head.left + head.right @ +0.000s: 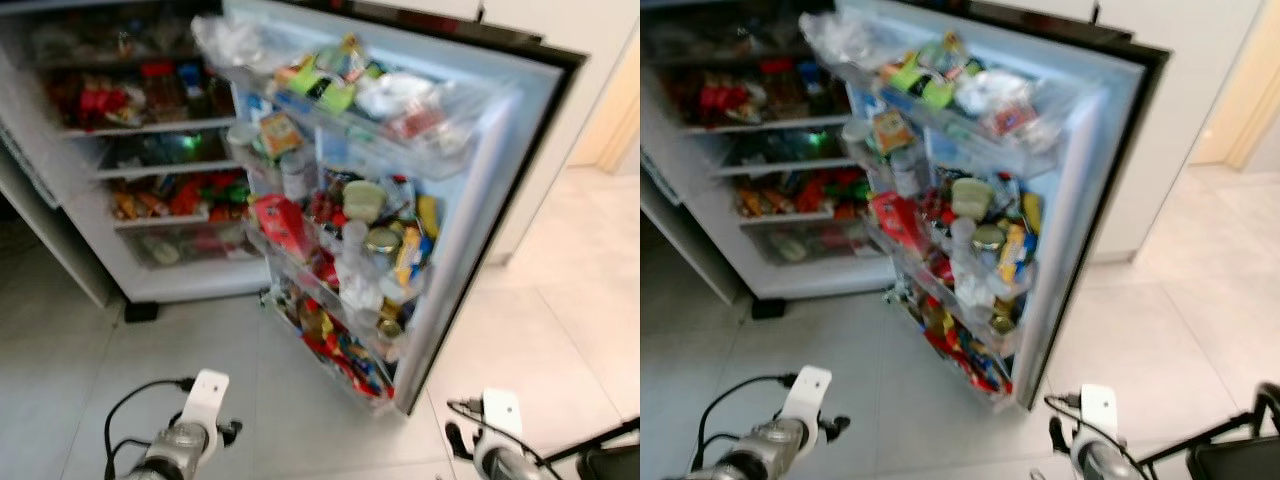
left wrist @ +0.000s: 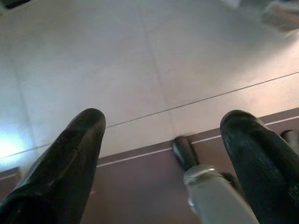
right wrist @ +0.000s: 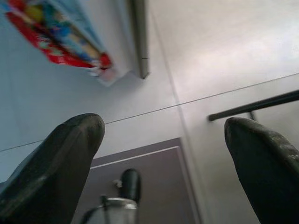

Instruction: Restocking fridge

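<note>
both grippers low and empty before the open fridge

the left gripper (image 2: pixel 163 154) and right gripper (image 3: pixel 163 154) hang over the pale tiled floor (image 1: pixel 560 330), fingers spread wide, holding nothing. ahead, the fridge (image 1: pixel 150 200) stands open, its shelves packed. its door (image 1: pixel 480 220) swings toward the robot's right, door racks (image 1: pixel 350 260) crammed with jars, bottles and packets down to the bottom edge.
</note>
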Tool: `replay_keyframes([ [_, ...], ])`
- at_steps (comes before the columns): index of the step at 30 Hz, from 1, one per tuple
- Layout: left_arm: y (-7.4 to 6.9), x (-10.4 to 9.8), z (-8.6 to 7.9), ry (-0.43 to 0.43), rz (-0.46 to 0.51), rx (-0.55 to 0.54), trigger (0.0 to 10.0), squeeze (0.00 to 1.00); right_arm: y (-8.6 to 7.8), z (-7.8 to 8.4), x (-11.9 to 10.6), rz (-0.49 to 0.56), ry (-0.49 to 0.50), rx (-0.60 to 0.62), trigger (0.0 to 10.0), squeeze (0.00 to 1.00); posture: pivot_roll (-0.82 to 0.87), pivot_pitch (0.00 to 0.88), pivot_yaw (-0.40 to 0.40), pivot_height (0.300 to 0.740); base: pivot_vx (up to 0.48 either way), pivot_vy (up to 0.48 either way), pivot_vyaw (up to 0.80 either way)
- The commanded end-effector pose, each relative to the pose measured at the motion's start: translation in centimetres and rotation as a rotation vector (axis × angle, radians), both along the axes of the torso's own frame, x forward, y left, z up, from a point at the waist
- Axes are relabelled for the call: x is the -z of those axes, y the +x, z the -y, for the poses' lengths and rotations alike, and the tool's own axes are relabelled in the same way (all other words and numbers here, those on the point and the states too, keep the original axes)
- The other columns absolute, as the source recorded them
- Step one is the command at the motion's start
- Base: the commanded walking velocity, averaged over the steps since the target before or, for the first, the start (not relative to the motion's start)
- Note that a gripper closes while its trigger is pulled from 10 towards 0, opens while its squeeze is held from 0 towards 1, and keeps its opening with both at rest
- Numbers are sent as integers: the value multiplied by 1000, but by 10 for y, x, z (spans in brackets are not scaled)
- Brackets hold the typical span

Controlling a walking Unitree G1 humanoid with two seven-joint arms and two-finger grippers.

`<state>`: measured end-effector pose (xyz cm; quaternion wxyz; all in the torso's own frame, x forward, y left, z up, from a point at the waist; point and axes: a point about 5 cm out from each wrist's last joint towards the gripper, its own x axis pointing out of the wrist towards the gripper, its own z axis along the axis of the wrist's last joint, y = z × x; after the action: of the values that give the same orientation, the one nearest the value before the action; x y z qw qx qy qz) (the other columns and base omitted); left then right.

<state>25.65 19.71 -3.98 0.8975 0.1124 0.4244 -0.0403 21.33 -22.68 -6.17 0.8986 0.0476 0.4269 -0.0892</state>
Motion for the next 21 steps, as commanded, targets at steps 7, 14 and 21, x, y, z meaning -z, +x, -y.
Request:
replay_keyframes([
  [7, -6, 3, -9, 27, -22, 1, 10000, 0, 2, -5, 0, 1, 14, -9, 10000, 0, -79, 0, 16, 740, 0, -261, 0],
  [14, -6, 3, -8, 27, -24, 16, 10000, 0, 1, -5, 1, 9, 15, 0, 10000, 0, -88, 0, 22, 740, 0, 0, 0],
  [21, -7, 3, -8, 23, -22, 13, 10000, 0, 1, -6, 1, 16, 17, 5, 10000, 0, -87, 0, 22, 740, 0, 0, 0],
])
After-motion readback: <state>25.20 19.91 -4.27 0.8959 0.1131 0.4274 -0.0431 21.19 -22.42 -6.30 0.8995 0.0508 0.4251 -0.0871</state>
